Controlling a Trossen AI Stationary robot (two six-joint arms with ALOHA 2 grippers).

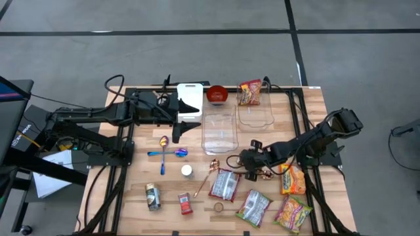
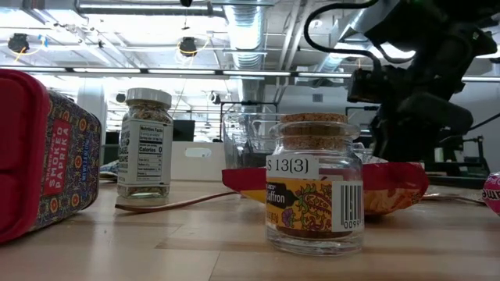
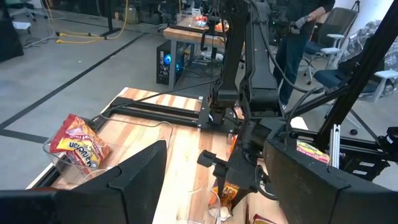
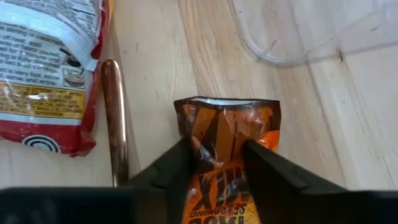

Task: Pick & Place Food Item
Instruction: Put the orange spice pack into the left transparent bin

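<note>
crinkled orange foil packet [image 4: 225, 140], pinched by right tool [image 4: 216, 163]

Looking down my right gripper [image 4: 214, 155]: matt black plastic fingers [image 4: 171, 165] pinching glossy orange foil packet [image 4: 224, 134], crinkly, shiny highlights. Just beside it, polished copper-look metal spoon handle [image 4: 114, 118], mirror smooth. Past that, slick printed plastic noodle bag [image 4: 43, 68]. Ahead of gripper, clear smooth plastic container [image 4: 292, 31] edge. Table [image 4: 155, 56] is pale wood, visible grain, satin finish. Low cam: glass jar [image 2: 312, 187] with rough cork lid [image 2: 312, 131], paper label.
</note>
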